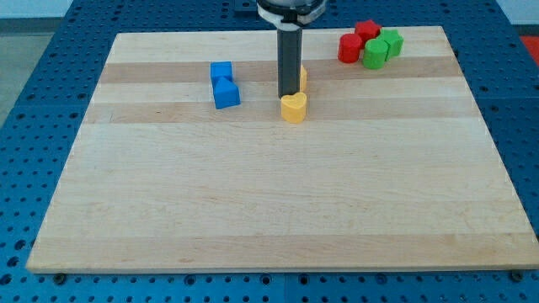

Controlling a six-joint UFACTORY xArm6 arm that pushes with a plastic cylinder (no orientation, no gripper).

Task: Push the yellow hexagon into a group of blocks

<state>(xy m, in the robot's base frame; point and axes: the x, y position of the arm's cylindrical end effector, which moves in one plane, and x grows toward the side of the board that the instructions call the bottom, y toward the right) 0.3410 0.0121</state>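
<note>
My rod comes down from the view's top, and my tip (288, 94) rests on the board near its top middle. A yellow block (302, 79), mostly hidden behind the rod, sits just right of the rod; its shape cannot be made out. A yellow heart-shaped block (293, 108) lies just below my tip, touching or nearly touching it. Two red blocks (349, 47) (367, 31) and two green blocks (376, 53) (392, 42) form a tight group at the top right.
Two blue blocks (221, 72) (226, 93) touch each other left of my tip. The wooden board (269, 210) lies on a blue perforated table (34, 126).
</note>
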